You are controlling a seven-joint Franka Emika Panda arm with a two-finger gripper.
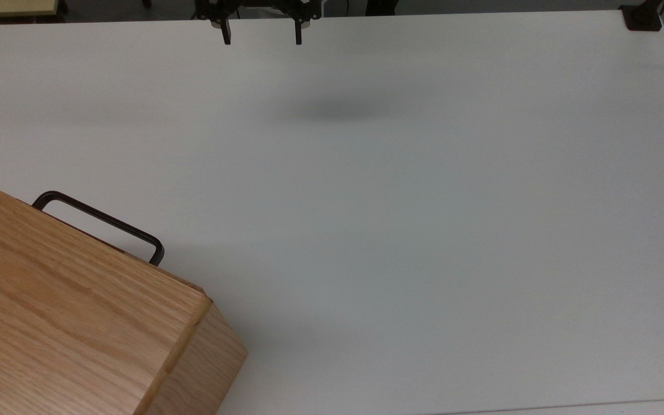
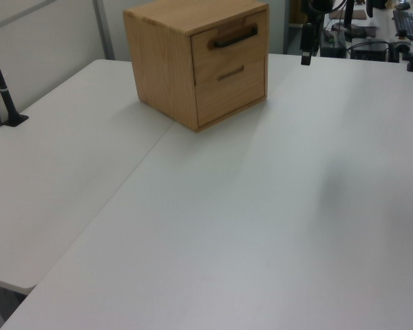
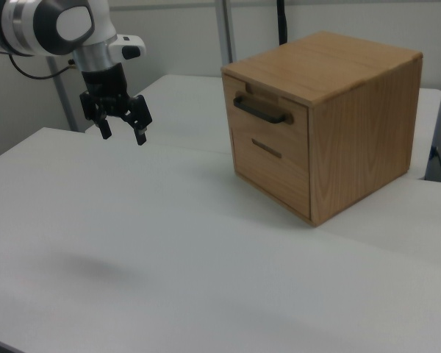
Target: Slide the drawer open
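Observation:
The drawer (image 3: 273, 125) is the upper one of two in an oak cabinet (image 3: 353, 110), its flat front flush with the casing. Its black bar handle (image 3: 261, 110) faces the right view's left. In the top view the handle (image 1: 101, 222) juts from under the cabinet top (image 1: 49, 311) at the lower left. In the left view the drawer (image 2: 230, 49) and its handle (image 2: 235, 36) stand at the far end of the table. My gripper (image 3: 123, 134) hangs open and empty above the table, well apart from the handle. It is at the top view's upper edge (image 1: 262, 36).
The white table (image 1: 424, 230) is wide and bare around the cabinet. A lower drawer (image 3: 272, 173) with a small cut-out slot sits under the upper one. A black clamp (image 1: 642, 17) grips the table's corner, and a black pole (image 2: 3, 89) stands at the left view's left.

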